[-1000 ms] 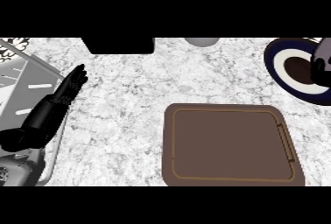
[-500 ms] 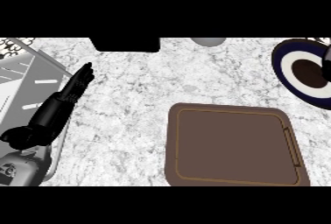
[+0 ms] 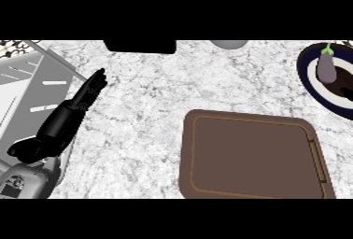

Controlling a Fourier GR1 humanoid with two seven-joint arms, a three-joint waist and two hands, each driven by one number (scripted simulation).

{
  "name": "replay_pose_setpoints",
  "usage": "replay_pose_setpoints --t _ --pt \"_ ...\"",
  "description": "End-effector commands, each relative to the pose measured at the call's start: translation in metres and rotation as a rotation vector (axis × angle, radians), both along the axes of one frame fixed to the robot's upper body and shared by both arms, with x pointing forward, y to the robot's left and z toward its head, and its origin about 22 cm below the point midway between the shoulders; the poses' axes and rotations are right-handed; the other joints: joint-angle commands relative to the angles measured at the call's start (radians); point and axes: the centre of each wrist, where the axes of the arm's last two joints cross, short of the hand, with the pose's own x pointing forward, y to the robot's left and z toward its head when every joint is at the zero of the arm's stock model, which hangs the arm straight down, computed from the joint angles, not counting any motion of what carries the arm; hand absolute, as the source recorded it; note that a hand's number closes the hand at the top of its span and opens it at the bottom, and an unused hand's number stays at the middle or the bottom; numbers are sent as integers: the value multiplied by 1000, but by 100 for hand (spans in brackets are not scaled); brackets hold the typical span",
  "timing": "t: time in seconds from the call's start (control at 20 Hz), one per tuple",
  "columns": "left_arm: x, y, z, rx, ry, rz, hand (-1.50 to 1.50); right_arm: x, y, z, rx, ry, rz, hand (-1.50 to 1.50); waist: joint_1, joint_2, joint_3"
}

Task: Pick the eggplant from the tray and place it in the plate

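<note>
Head view: left hand [image 3: 72, 114] open, touching nothing.

Marble counter [image 3: 144, 121] — black block [image 3: 140, 45], grey slotted rack

eggplant [image 3: 325, 64] lies on plate [image 3: 308, 79], top right | brown tray [image 3: 252, 161] bare, lower centre of marble desk [image 3: 158, 93] | left hand [image 3: 77, 108] at left, fingers [image 3: 95, 80] straight

Purple eggplant [image 3: 325, 66], navy-and-white plate [image 3: 308, 77], brown tray [image 3: 252, 161], grey-veined white marble counter [image 3: 158, 98]
</note>
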Motion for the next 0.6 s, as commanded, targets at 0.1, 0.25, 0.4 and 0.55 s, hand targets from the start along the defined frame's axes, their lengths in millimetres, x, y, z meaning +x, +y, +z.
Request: replay_pose_setpoints --t 0.1,0.25,0.4,0.55 --pt "1 5 -2 2 -8 -19 0 -1 -6 -22 10 -22 -1 -150 15 8 2" --pt "6 6 -5 5 7 13 0 -1 -11 -16 52 -102 46 -150 1 6 2" --pt "4 -7 3 4 -26 10 0 -18 -22 -33 83 -192 80 -150 -9 3 3" --pt "6 -5 5 -6 -15 -8 0 -6 -16 -20 95 -287 103 -150 3 5 3"
